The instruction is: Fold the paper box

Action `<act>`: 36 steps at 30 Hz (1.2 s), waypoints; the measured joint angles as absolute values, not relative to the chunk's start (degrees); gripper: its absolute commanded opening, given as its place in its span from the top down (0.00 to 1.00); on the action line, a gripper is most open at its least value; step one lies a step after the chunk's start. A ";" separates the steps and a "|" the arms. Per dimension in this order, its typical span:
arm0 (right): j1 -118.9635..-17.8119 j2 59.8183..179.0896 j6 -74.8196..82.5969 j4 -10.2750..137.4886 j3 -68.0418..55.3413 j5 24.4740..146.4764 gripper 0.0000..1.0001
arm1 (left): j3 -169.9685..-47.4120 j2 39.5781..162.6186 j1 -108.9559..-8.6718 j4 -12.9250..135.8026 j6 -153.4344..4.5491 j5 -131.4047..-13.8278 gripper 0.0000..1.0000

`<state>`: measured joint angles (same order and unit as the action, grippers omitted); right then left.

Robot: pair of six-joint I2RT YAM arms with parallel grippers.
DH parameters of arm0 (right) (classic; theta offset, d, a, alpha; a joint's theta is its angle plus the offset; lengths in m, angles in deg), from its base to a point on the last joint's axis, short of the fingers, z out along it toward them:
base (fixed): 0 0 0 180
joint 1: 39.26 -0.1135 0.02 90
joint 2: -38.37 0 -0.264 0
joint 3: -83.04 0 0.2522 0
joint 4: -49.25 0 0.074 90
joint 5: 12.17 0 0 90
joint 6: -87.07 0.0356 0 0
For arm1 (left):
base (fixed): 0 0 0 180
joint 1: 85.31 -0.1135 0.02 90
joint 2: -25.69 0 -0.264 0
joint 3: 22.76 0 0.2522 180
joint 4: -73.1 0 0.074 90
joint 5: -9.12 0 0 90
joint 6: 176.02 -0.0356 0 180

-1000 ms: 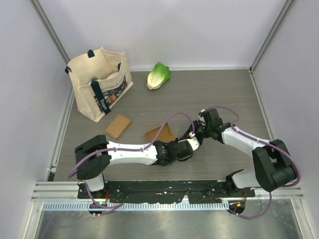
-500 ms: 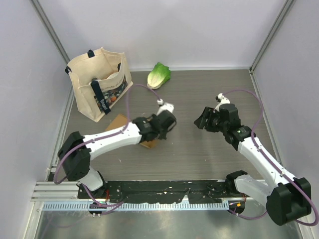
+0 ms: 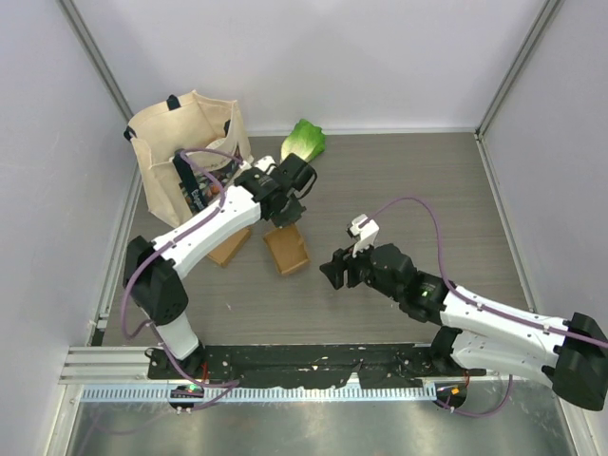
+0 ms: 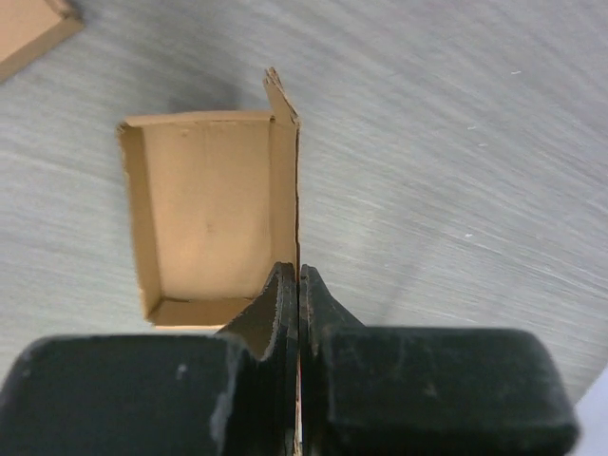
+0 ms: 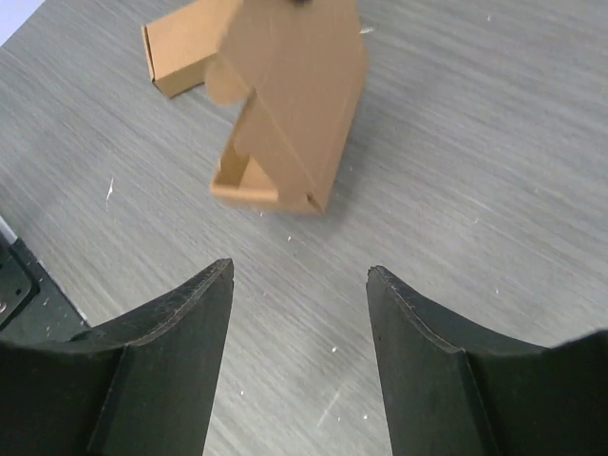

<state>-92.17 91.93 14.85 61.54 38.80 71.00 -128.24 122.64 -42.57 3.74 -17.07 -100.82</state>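
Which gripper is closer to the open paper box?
Left. The left gripper is shut on a flap of the open paper box; the right gripper stands open, apart, to its right.

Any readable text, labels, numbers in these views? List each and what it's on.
Nothing can be quoted.
White lettering on the dark strap of the tote bag: too small to read.
paper box: plain cardboard, no print.

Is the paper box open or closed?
Open: the paper box shows its bare inside, walls up, one flap pinched in the left end effector.
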 measured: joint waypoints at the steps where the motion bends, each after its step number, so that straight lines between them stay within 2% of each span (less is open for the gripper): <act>1: -93.43 92.28 14.05 59.33 39.24 69.34 0.36 | -128.62 123.58 -42.59 2.21 -15.44 -100.67 1.00; 8: -98.24 100.09 10.75 48.27 40.03 62.63 0.43 | -128.62 128.45 -42.57 -5.66 -7.28 -98.20 1.00; 14: -99.38 108.79 10.31 43.37 39.88 61.85 0.44 | -130.25 129.52 -42.53 -9.13 -4.79 -97.94 1.00; 29: -103.64 109.55 10.26 39.79 39.83 61.65 0.43 | -130.89 130.03 -42.53 -11.69 -3.33 -98.85 1.00; 32: -103.77 110.10 10.29 39.81 39.50 59.84 0.48 | -130.89 130.03 -42.53 -11.67 -3.48 -98.83 1.00; 33: -103.77 110.71 10.33 39.99 38.94 58.61 0.53 | -130.89 130.03 -42.53 -11.67 -3.50 -98.83 1.00; 36: -103.75 114.47 10.24 39.74 36.07 53.93 0.61 | -130.84 130.03 -42.53 -11.54 -3.52 -98.81 0.97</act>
